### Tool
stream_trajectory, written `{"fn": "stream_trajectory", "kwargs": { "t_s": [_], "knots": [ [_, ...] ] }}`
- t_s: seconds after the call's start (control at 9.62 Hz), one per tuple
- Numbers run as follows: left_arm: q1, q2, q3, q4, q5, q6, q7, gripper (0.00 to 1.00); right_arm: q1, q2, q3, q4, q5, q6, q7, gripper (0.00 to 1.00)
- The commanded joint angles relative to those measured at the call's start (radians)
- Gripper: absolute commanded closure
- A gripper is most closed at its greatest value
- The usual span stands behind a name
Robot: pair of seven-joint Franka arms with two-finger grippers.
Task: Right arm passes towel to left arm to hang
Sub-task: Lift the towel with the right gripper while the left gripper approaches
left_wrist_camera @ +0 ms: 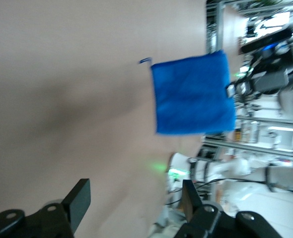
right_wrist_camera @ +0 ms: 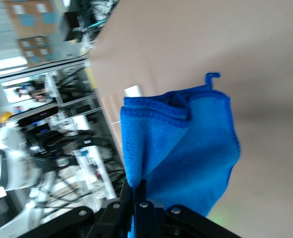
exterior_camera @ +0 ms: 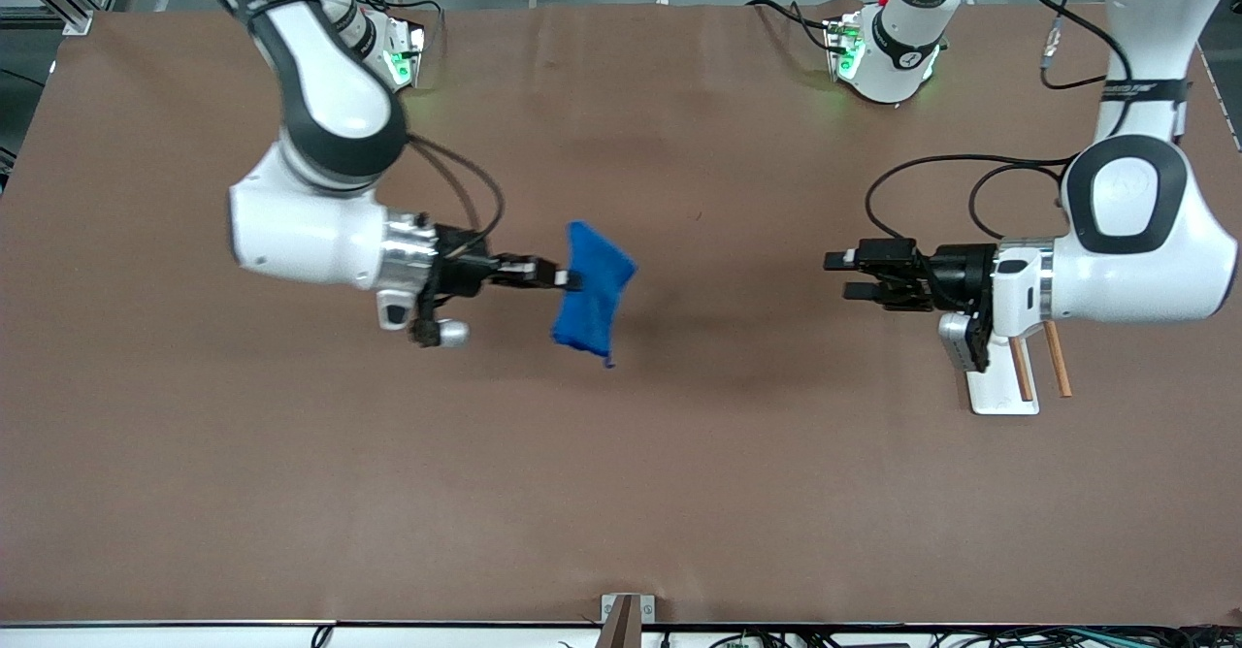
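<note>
Your right gripper (exterior_camera: 571,280) is pinched on one edge of the towel (exterior_camera: 592,289), holding it up over the middle of the table (exterior_camera: 621,493); the cloth hangs from the fingertips with its thread loop (right_wrist_camera: 212,77) at a free corner. Your left gripper (exterior_camera: 836,275) faces it with fingers apart, well clear of the towel, level with it over the table.

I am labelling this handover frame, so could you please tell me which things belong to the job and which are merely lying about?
Belonging:
- bright blue microfibre towel, held above the table
- right gripper, shut on it
- left gripper, open, waiting over the table
- white flat tray with two wooden rods

Lying about:
- brown table
</note>
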Motion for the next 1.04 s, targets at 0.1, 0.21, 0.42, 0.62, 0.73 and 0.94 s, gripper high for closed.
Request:
{"fn": "stream_trajectory", "kwargs": {
  "t_s": [0.1,0.21,0.42,0.62,0.73,0.94],
  "knots": [
    [-0.005,0.072,-0.003,-0.042,-0.196,-0.089,0.04,0.27,0.028,0.068,0.092,0.011,0.443,0.035,-0.33,1.0],
    [0.0,0.106,-0.003,-0.044,-0.241,-0.133,0.042,0.27,0.054,0.08,0.092,0.011,0.575,0.026,-0.436,1.0],
    [0.009,0.175,-0.002,-0.042,-0.33,-0.236,0.043,0.27,0.079,0.098,0.092,0.013,0.796,-0.064,-0.621,1.0],
    [0.011,0.254,-0.002,-0.044,-0.393,-0.302,0.123,0.29,0.102,0.1,0.092,0.011,0.932,-0.146,-0.732,1.0],
    [0.011,0.306,-0.002,-0.042,-0.422,-0.348,0.167,0.3,0.11,0.101,0.092,0.013,0.973,-0.148,-0.765,1.0],
    [0.009,0.332,-0.002,-0.044,-0.465,-0.402,0.18,0.32,0.13,0.103,0.092,0.021,1.006,-0.148,-0.789,1.0]
  ]
}}
